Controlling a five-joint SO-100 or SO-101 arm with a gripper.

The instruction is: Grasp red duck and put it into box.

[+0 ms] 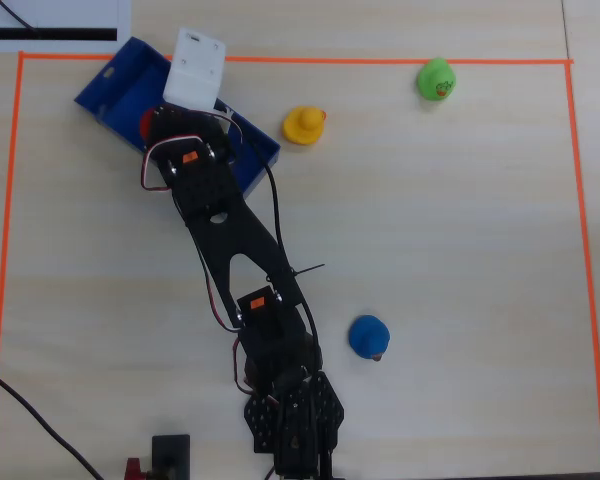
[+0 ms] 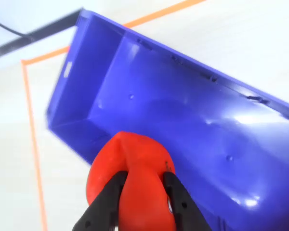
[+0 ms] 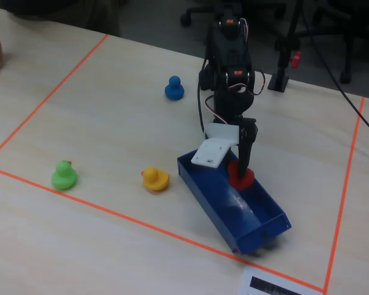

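Pale wood grain covers the counter (image 1: 440, 250), with an orange tape line (image 1: 580, 250) marking out the working area. The largest thing on it is the blue box (image 3: 258, 215), a long open tray lying near one corner of the taped area; in the fixed view its long axis runs from upper left to lower right. Its inside looks bare in the wrist view, smooth blue floor and walls with nothing lying in it.

The arm (image 1: 235, 250) reaches from its base to the box, and the tool (image 2: 142, 185) hangs over the box. The tool's two black fingers (image 2: 176, 195) are pinching the red duck (image 2: 135, 168) from either side, so the duck sits directly in the tool, held above the box's interior rather than resting on the floor (whether it touches the rim cannot be told). The box interior lies just below the duck in the wrist view, so a release would probably drop it inside.

Three other ducks stay outside the box: yellow duck (image 1: 304, 125) nearest, blue duck (image 1: 368, 337), green duck (image 1: 436, 79).
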